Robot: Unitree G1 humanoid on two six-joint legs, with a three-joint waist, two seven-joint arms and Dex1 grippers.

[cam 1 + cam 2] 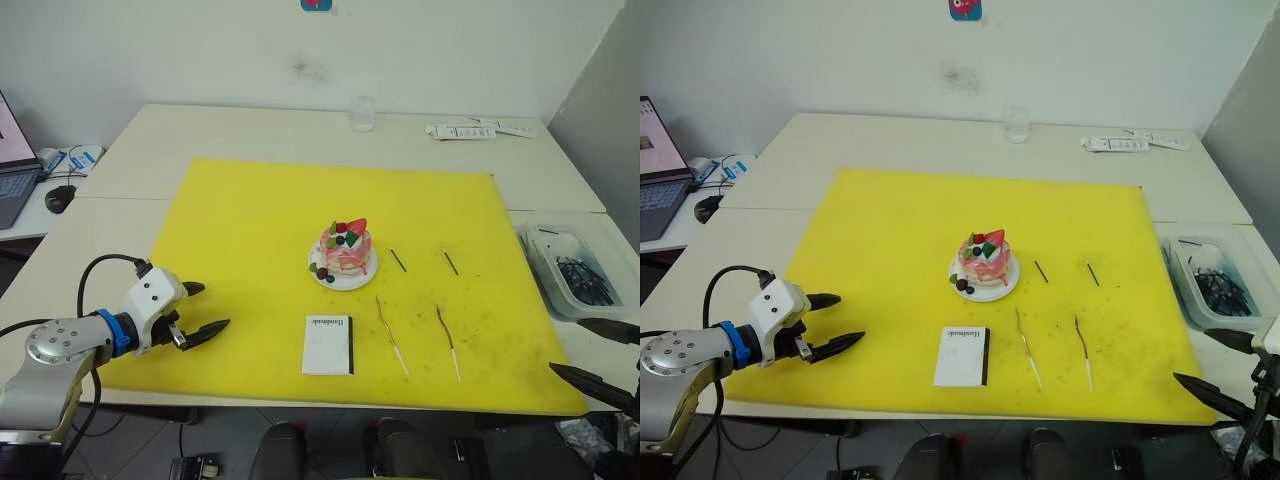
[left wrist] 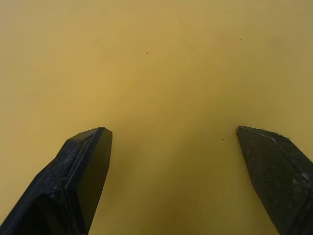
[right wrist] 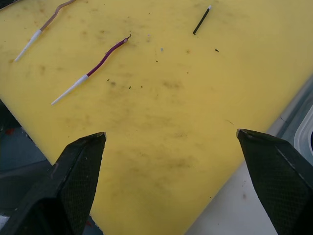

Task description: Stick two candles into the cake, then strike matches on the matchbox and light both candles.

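A: Since the candles (image 1: pixel 391 335) lie flat on the yellow mat (image 1: pixel 250 230), just below and right of centre in the head view, how do we reckon they will handle?

B: We judge them very light, thin and brittle, slightly wavy, so they may roll or snap under a hard squeeze. The second candle (image 1: pixel 447 341) lies right of the first, well apart from it. We would pinch each near the middle of its dark part, leaving the pale bare end free to push into the cake (image 1: pixel 345 248).

A: And the cake?

B: It sits on its white plate (image 1: pixel 364 277) at the middle of the frame, soft on top, so we would press gently between the berries.

A: What else is close by?

B: The matchbox (image 1: pixel 328 344) lies left of the candles, near the mat's lower edge. One match lies right of the cake, the other match (image 1: pixel 451 262) further right; short, stiff and just as light.

A: The hands?

B: Our left hand (image 1: pixel 199 309) rests at the lower left on the mat, fingers spread and empty. Our right hand (image 1: pixel 597 353) is at the lower right by the mat's corner, also spread wide, holding nothing. A clear tray (image 1: pixel 553 268) sits on the bench (image 1: pixel 280 130) beyond it.
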